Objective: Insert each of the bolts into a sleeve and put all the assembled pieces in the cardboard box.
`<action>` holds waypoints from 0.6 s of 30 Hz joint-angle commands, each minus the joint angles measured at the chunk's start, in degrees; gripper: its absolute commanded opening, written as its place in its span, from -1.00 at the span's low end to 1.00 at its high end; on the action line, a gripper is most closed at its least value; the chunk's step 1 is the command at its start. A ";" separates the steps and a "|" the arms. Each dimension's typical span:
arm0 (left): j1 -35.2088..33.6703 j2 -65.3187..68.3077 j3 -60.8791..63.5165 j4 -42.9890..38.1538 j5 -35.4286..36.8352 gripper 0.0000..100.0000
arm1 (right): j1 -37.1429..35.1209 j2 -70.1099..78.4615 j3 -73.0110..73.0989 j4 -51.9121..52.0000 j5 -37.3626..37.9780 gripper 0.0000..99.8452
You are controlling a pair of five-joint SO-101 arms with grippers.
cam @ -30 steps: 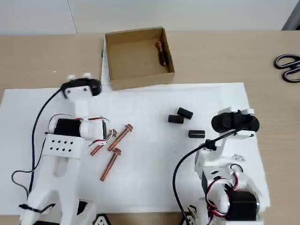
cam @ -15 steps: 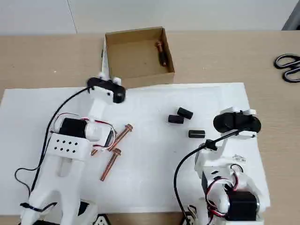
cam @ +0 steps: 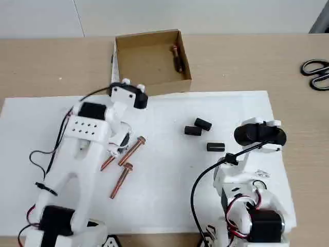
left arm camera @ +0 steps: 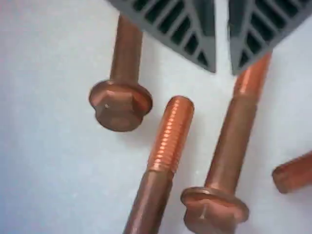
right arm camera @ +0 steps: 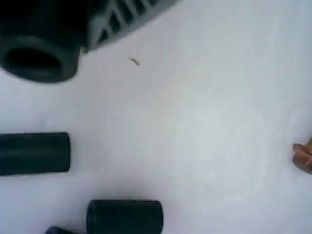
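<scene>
Bolts (cam: 131, 151), four, lie crowded on white paper (cam: 169, 206) on the table (cam: 51, 56), well apart from the sleeves (cam: 193, 130). Crowding is the risk: a closing grip could knock a neighbour askew or pinch two shafts at once. Just above one bolt (left arm camera: 233, 141) hang the left jaws, narrowly parted, holding nothing.

Bolts (cam: 132, 151) lie left of sleeves (cam: 193, 130), box (cam: 154, 87) behind
</scene>
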 commanded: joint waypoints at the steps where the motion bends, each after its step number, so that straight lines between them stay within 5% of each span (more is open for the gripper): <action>1: 0.26 3.52 -6.81 3.52 -0.53 -0.99 | 0.40 -0.57 -0.35 -0.84 -0.62 -0.99; 18: 0.18 14.15 -7.87 1.32 -10.11 -0.88 | 0.40 -0.57 -0.35 -0.84 -0.62 -0.99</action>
